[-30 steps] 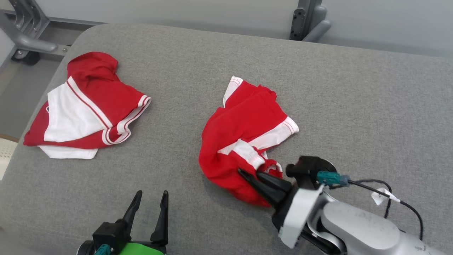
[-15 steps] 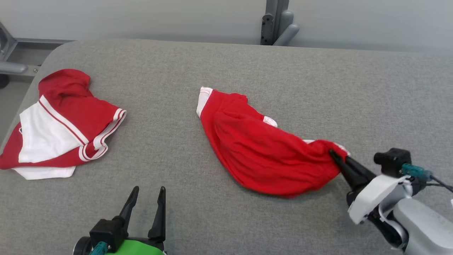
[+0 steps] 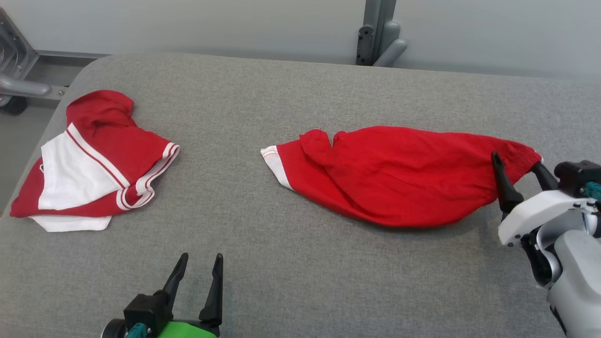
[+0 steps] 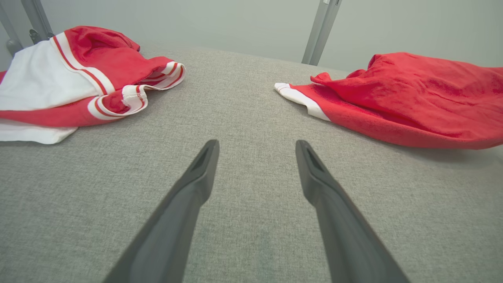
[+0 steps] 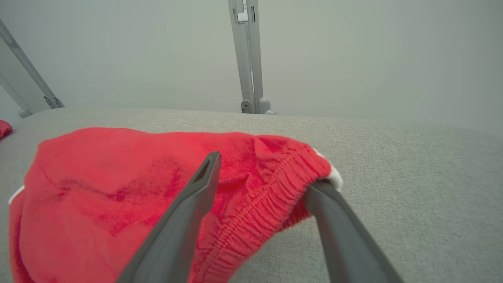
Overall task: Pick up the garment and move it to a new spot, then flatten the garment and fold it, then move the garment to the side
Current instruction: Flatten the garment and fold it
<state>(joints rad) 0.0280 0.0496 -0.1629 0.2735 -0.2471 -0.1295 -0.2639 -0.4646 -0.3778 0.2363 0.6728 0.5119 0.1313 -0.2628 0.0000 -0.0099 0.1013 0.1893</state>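
Pulling away could drag the red garment (image 3: 399, 176), stretched out toward the table's (image 3: 300, 281) right edge: my right pincer (image 3: 514, 160) gapes wide, gripping nothing, yet the waistband (image 5: 267, 204) drapes over one finger (image 5: 338, 220); my left pincer (image 3: 201, 258) hangs open, empty

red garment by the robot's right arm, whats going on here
The robot is working on the red garment, which lies stretched out across the grey table. The right gripper sits at its elastic waistband end with jaws open, one finger over the fabric, so nothing is clamped. The left gripper hovers open and empty near the table's front edge. A second red and white garment lies crumpled at the table's left end.
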